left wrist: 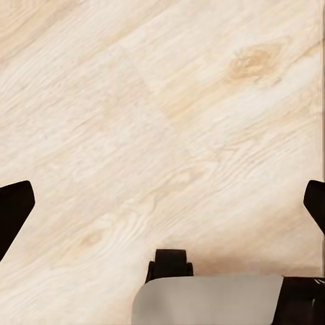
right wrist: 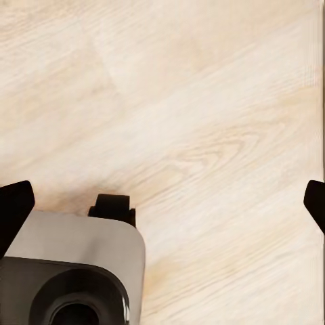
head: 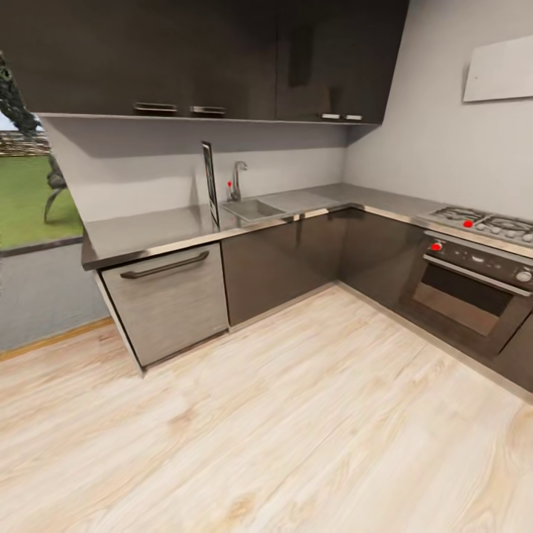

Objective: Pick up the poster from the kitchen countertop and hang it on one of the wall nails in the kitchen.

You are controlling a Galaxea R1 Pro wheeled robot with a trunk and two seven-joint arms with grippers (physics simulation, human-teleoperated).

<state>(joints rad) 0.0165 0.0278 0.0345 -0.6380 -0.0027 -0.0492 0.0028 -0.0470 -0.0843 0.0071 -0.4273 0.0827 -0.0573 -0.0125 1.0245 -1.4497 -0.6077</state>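
The poster (head: 210, 182) stands upright and nearly edge-on, showing as a thin dark frame on the kitchen countertop (head: 148, 229), just left of the sink. The glossy dark L-shaped slab runs along the back wall and turns along the right wall. On the light grey wall (head: 148, 166) the nails are too small to make out. In the left wrist view my left gripper (left wrist: 162, 213) hangs open over the wooden floor, its black fingertips (left wrist: 13, 210) far apart. My right gripper (right wrist: 162, 210) is likewise open above the floor, with nothing between its fingers.
A sink (head: 253, 209) with a faucet (head: 237, 180) sits in the counter. A dishwasher (head: 169, 300) closes the counter's left end. The hob (head: 485, 222) and oven (head: 474, 292) are at the right. Dark upper cabinets (head: 222, 59) hang above. My grey base with a caster (right wrist: 112, 206) shows beneath the grippers.
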